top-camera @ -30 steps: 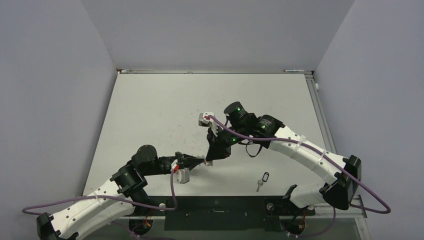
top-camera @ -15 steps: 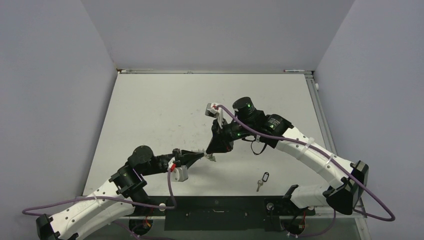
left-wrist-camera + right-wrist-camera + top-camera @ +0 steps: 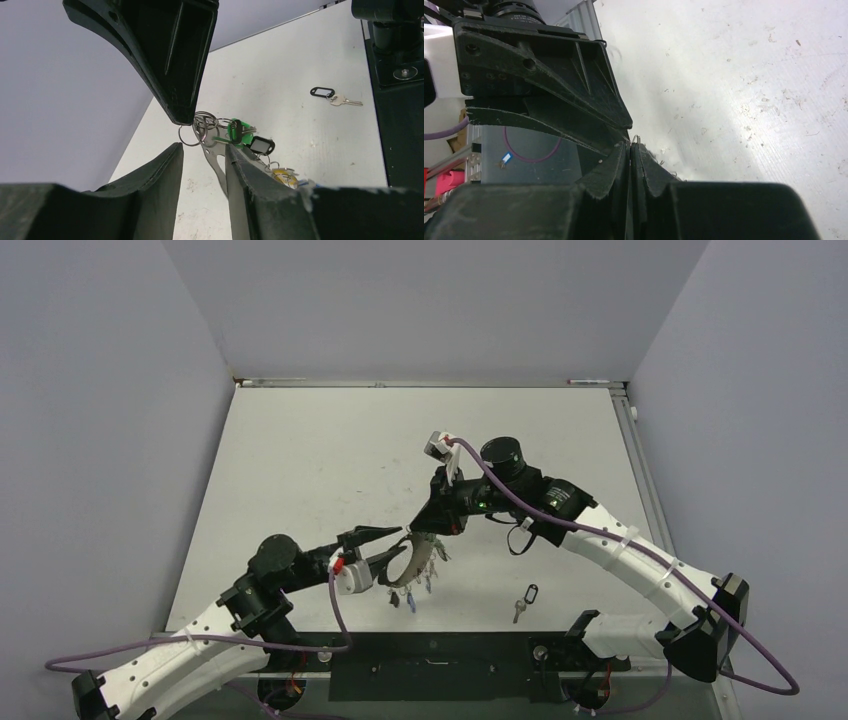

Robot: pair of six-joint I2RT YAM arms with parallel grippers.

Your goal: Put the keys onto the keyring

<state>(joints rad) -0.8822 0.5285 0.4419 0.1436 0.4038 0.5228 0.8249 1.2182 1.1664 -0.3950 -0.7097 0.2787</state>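
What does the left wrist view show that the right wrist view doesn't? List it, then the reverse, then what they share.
Left wrist only: the keys hanging on the keyring, and a loose black-tagged key on the table. Right wrist only: the right jaws pressed shut, and a purple cable. Both: the white table and the other arm's jaws.

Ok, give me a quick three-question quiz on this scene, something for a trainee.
1. True or false: the left claw is shut.
2. Which claw grips the keyring: A the left claw, B the right claw?
3. Fill in: one loose key lies on the table, and its tag is ____.
Key: 1 false; 2 B; 3 black.
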